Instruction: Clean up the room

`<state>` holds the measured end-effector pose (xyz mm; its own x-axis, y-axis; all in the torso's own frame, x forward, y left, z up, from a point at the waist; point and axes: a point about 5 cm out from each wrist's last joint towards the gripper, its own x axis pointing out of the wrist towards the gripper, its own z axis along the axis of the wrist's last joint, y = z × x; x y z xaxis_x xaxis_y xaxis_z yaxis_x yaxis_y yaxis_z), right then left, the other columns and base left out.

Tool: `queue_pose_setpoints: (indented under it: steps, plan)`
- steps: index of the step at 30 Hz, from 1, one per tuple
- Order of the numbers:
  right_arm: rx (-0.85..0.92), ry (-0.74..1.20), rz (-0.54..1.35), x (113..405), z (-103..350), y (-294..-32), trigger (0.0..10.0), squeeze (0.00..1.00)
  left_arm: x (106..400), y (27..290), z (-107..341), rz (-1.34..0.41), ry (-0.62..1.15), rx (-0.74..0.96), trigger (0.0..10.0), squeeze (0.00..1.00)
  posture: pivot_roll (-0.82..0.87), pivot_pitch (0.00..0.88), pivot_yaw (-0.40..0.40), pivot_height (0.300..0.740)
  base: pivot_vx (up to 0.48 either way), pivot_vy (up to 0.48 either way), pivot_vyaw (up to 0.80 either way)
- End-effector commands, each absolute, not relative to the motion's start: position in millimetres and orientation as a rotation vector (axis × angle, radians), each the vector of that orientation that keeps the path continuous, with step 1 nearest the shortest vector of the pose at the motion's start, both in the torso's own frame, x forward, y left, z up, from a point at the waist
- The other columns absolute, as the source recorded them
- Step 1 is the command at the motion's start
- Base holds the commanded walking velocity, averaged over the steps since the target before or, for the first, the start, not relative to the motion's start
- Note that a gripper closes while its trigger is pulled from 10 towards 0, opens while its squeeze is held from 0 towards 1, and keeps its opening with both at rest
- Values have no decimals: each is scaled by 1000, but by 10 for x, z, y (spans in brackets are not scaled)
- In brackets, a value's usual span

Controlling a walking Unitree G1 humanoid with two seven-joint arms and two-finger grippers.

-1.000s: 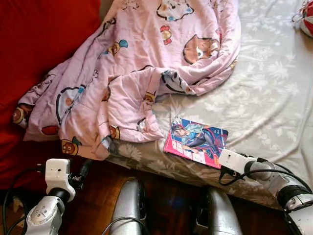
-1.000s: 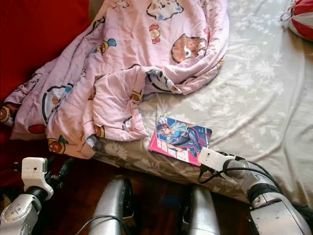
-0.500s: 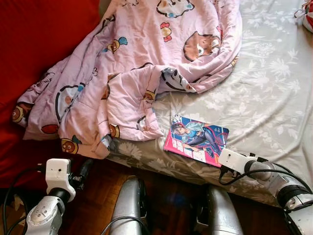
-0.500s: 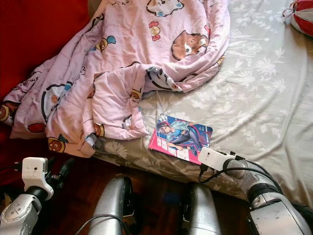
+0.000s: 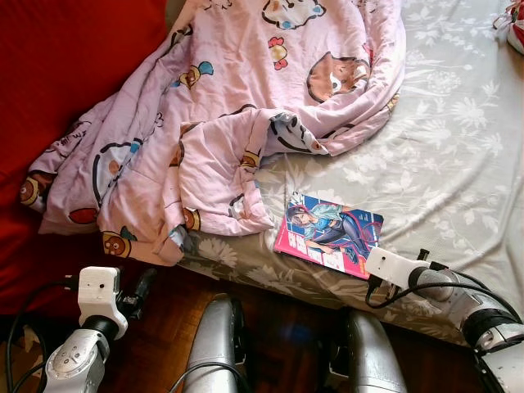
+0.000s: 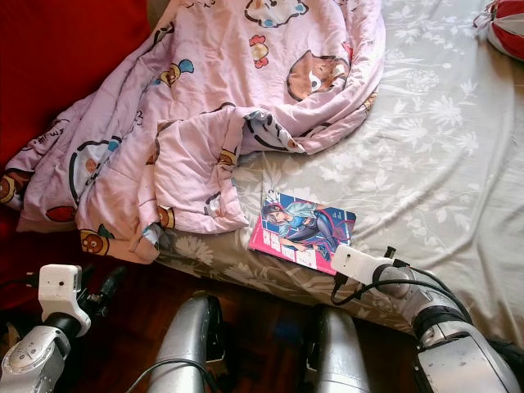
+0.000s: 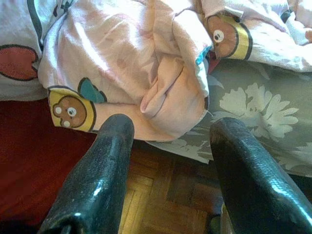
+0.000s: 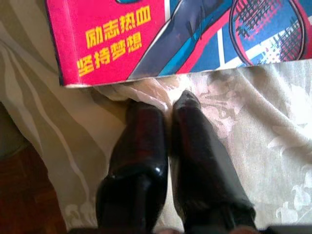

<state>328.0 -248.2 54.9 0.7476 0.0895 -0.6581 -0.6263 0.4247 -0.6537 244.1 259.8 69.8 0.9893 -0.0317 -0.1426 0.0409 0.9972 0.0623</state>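
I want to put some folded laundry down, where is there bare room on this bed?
The grey floral sheet is bare right of the pink blanket, above the book. The left half is crowded by the blanket; the right gripper sits at the book's near edge.

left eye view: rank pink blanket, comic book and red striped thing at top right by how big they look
1. pink blanket, by far the largest
2. comic book
3. red striped thing, smallest, but cut off by the frame edge, so its full size is unsure
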Motion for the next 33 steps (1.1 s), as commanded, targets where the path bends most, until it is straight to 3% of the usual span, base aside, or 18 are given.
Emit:
queue_pose_setpoints:
  steps: [1, 8, 15, 21, 28, 32, 33]
  plan:
    - [-1046, 608, 505, 3231, 464, -2440, 0, 0, 2357, 2674, 652, -22, 184, 83, 10000, 0, 261, 369, 130, 617, 0, 0, 0]
    - [-1026, 609, 479, 3191, 434, -2486, 0, 0, 2380, 2635, 655, -32, 185, 82, 10000, 0, 249, 359, 127, 617, 0, 0, 0]
    - [-885, 585, 302, 3134, 440, -2668, 0, 0, 2447, 2587, 625, -33, 183, 71, 10000, 0, 205, 332, 99, 617, 0, 0, 0]
    - [-783, 603, 264, 2903, 252, -2759, 0, 0, 2517, 2569, 622, -26, 177, 57, 10000, 0, 169, 313, 87, 617, 0, 0, 0]
    - [-751, 568, 281, 2799, 145, -2676, 0, 0, 2559, 2574, 607, -23, 177, 53, 10000, 0, 154, 307, 79, 617, 0, 0, 0]
    - [-621, 452, 218, 2792, 188, -2628, 0, 0, 2577, 2591, 586, -16, 179, 51, 10000, 0, 147, 300, 75, 617, 0, 0, 0]
    - [-426, 346, 138, 2795, 250, -2596, 0, 0, 2586, 2602, 570, -12, 179, 50, 10000, 0, 138, 293, 72, 617, 0, 0, 0]
